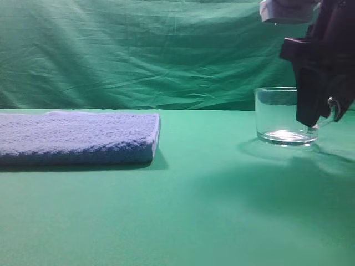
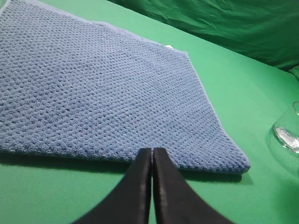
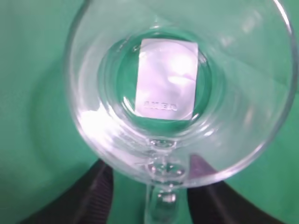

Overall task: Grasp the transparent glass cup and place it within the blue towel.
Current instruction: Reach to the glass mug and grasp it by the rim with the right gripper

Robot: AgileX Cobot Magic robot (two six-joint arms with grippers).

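Note:
The transparent glass cup (image 1: 277, 117) stands upright on the green table at the right, its loop handle (image 1: 334, 108) pointing right. My right gripper (image 1: 309, 121) hangs over the cup's handle side. In the right wrist view I look down into the cup (image 3: 168, 79). The right gripper (image 3: 152, 175) is open, with one dark finger on each side of the handle (image 3: 159, 198) and a gap on both sides. The blue towel (image 1: 77, 137) lies flat at the left. My left gripper (image 2: 152, 154) is shut and empty, just in front of the towel's near edge (image 2: 117, 93). The cup's base (image 2: 288, 133) shows at that view's right edge.
A green cloth backdrop (image 1: 138, 50) hangs behind the green table (image 1: 199, 210). Open table surface lies between the towel's right edge and the cup. The left gripper does not show in the exterior view.

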